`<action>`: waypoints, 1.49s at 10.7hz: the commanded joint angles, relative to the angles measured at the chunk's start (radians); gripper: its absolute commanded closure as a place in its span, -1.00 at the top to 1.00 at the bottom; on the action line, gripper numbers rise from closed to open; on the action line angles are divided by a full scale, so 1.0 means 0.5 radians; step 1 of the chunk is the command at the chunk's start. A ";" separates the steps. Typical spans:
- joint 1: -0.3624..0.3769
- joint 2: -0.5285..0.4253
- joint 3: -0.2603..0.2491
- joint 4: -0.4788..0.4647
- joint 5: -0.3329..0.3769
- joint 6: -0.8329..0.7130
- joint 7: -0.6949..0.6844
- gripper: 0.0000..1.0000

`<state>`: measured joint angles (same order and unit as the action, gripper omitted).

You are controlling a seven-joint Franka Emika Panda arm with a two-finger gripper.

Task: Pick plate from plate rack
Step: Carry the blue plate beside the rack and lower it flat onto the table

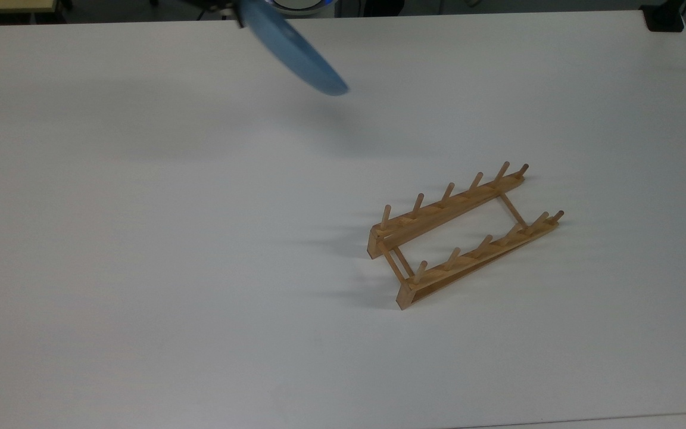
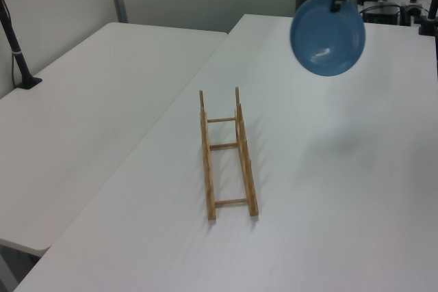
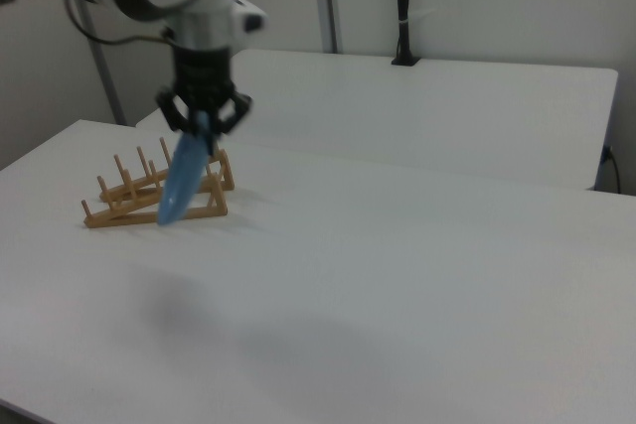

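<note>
While the round light-blue plate (image 3: pixel 183 182) hangs edge-on in the air, the black two-finger gripper (image 3: pixel 203 124) is clamped on its upper rim.

Seen in the right view, the plate dangles below the gripper, tilted, in front of the small light-brown wooden plate rack (image 3: pixel 157 192) and clear of the white table (image 3: pixel 397 275). In the top view the plate (image 1: pixel 293 49) is near the upper edge, well apart from the rack (image 1: pixel 462 232), which holds nothing between its upright pegs. In the left view the plate (image 2: pixel 327 33) faces the camera, high toward the left view's right, with the rack (image 2: pixel 226 158) standing on the table (image 2: pixel 342 203) well below it.
</note>
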<state>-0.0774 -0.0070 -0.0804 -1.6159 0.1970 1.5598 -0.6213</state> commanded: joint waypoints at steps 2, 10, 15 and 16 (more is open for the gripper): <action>-0.286 0.280 -0.094 -0.155 0.140 -0.027 -0.359 -1.00; -0.376 0.670 -0.091 -0.266 0.137 0.328 -0.325 -1.00; -0.394 0.729 -0.091 -0.250 0.134 0.326 -0.322 0.89; -0.394 0.708 -0.091 -0.241 0.134 0.314 -0.322 1.00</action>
<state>-0.2686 0.3738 -0.1272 -1.7267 0.2507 1.7053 -0.7888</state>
